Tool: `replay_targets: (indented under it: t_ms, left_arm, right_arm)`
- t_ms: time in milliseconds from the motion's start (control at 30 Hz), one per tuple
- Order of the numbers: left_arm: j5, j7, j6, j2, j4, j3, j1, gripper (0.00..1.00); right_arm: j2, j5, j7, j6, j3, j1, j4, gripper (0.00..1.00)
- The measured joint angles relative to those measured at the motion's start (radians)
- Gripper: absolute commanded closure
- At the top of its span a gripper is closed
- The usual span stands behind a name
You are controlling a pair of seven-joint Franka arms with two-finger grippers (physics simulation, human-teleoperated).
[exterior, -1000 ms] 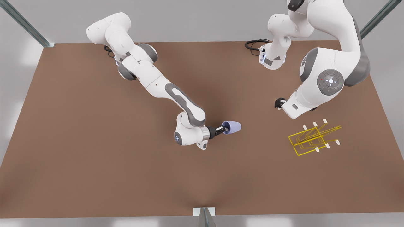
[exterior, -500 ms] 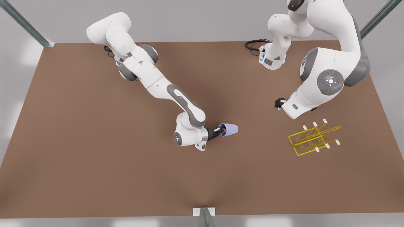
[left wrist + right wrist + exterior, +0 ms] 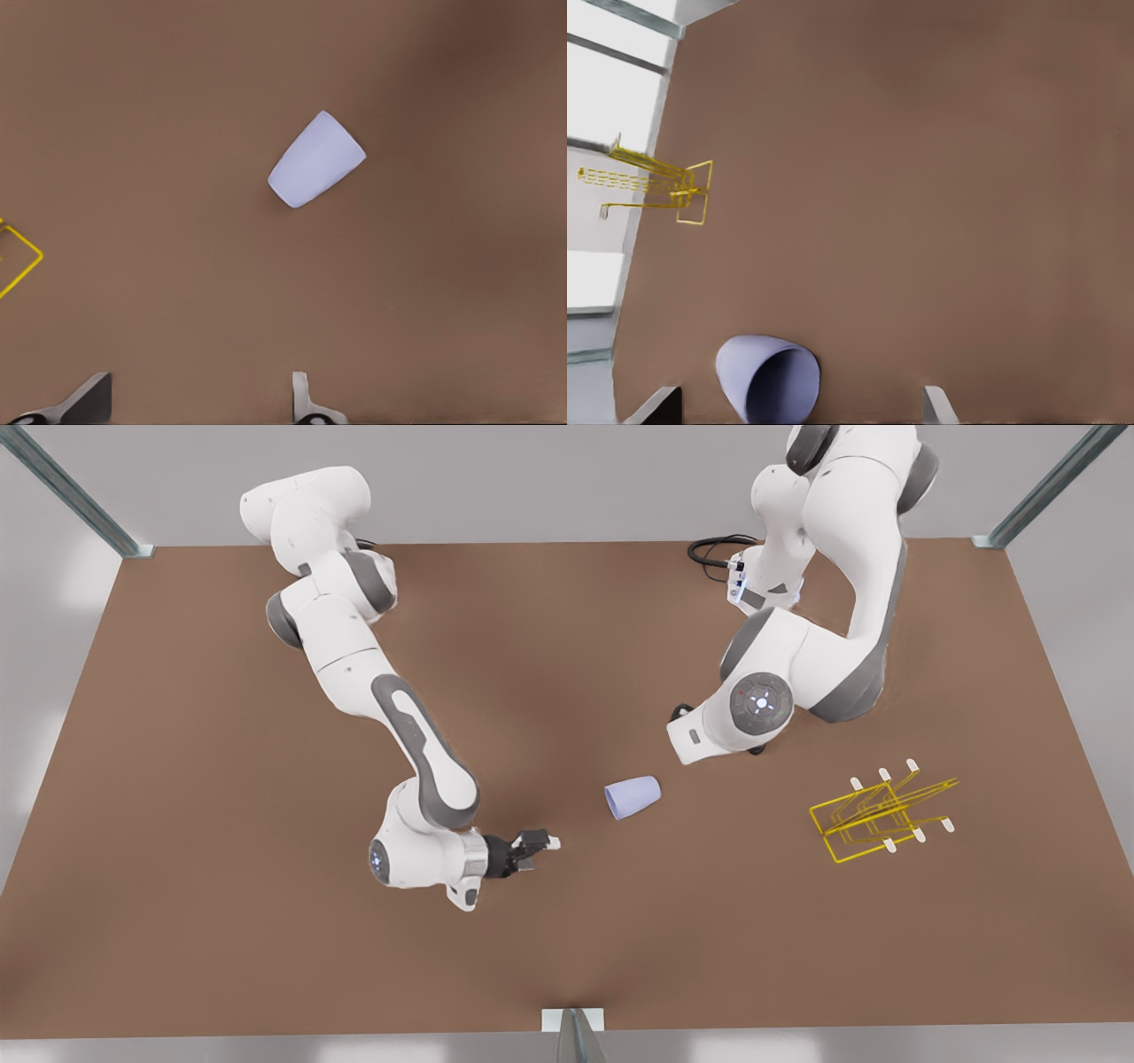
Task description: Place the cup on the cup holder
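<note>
Lying on its side on the table (image 3: 266, 957) between both open, empty grippers, the cup (image 3: 633, 796) sits well apart from the holder (image 3: 877, 815), seemingly for a handover from right gripper (image 3: 532, 847) to left gripper (image 3: 199, 403)

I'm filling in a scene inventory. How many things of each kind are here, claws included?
Cup: 1, the cup, lying on its side.
Rack: 1, the cup holder.
Claws: 2, the right claw open, facing the cup's mouth; the left claw open, above the cup.
Total: 4.
</note>
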State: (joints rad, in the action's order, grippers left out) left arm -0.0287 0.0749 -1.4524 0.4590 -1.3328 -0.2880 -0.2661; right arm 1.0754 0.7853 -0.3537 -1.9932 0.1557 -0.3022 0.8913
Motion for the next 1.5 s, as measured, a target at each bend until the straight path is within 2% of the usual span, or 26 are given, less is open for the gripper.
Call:
replay_targets:
  t_ms: [67,167,200,267,333,567,933,1500]
  left_arm:
    - [0.023,-0.051,-0.052,0.078,0.007,-0.053,0.002,0.00]
    - [0.026,-0.133,-0.139,0.171,0.003,-0.071,0.001,0.00]
    - [-0.005,-0.166,-0.163,0.186,0.000,-0.072,-0.011,0.00]
    - [-0.061,-0.225,-0.201,0.206,-0.020,-0.070,-0.049,0.00]
    - [-0.100,-0.266,-0.253,0.209,-0.081,-0.070,-0.056,0.00]
    - [-0.191,-0.428,-0.409,0.208,-0.138,-0.071,-0.056,0.00]
    - [-0.166,-0.576,-0.629,0.213,-0.265,-0.066,-0.033,0.00]
    - [-0.162,-0.560,-0.715,0.298,-0.283,-0.066,-0.013,0.00]
  right_arm:
    - [-0.122,-0.133,-0.003,0.093,0.001,0.044,-0.001,0.00]
    - [-0.361,-0.407,-0.008,0.266,-0.005,0.112,0.030,0.00]
    - [-0.465,-0.503,-0.009,0.301,-0.014,0.139,0.127,0.00]
    - [-0.669,-0.636,0.000,0.298,-0.023,0.255,0.440,0.00]
    - [-0.737,-0.716,0.027,0.305,-0.027,0.364,0.546,0.00]
    - [-0.738,-0.889,0.138,0.420,-0.024,0.448,0.458,0.00]
    - [-0.689,-0.935,0.248,0.470,-0.024,0.457,0.440,0.00]
    - [-0.690,-0.927,0.328,0.481,-0.017,0.477,0.438,0.00]
